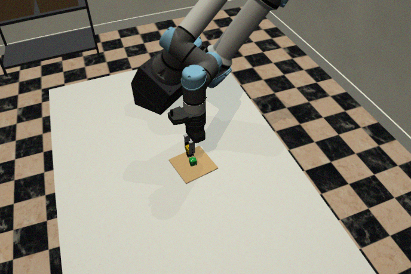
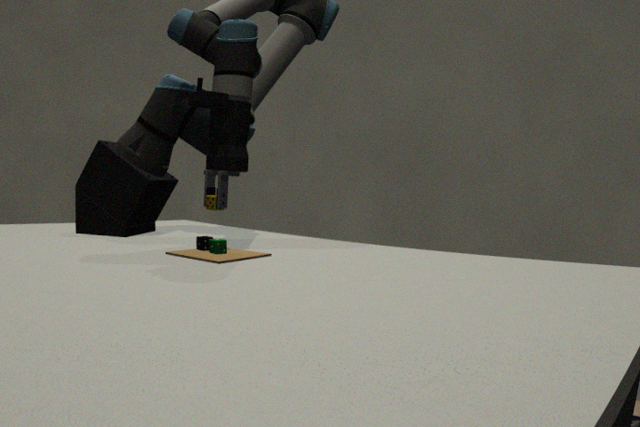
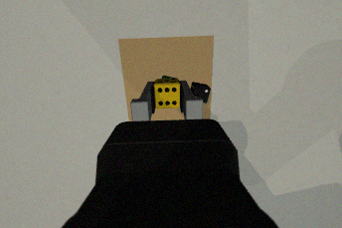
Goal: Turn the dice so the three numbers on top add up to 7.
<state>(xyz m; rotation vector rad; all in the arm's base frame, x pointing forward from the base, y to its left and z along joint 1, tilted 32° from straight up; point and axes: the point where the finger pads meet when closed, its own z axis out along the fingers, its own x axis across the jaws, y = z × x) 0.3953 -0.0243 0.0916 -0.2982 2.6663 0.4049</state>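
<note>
My gripper [image 1: 189, 150] [image 2: 216, 204] [image 3: 167, 91] is shut on the yellow die [image 1: 187, 147] [image 2: 211, 202] [image 3: 167, 91] and holds it above the tan mat [image 1: 186, 175] [image 2: 221, 258] [image 3: 166, 53]. The wrist view shows six black pips on one yellow face. The green die [image 1: 192, 161] [image 2: 218, 246] rests on the mat; in the wrist view only a sliver shows behind the yellow die. The black die [image 2: 202, 243] [image 3: 200, 92] rests on the mat near the green one, mostly hidden by the fingers in the top view. The top numbers of green and black are not readable.
The mat lies flat on the white table [image 1: 109, 224] [image 2: 362, 340]. The black die is close beside the right finger in the wrist view, but lower. The arm's dark base block [image 1: 156, 88] [image 2: 116, 194] stands behind the mat. A shelf [image 1: 49, 45] with boxes is beyond the table.
</note>
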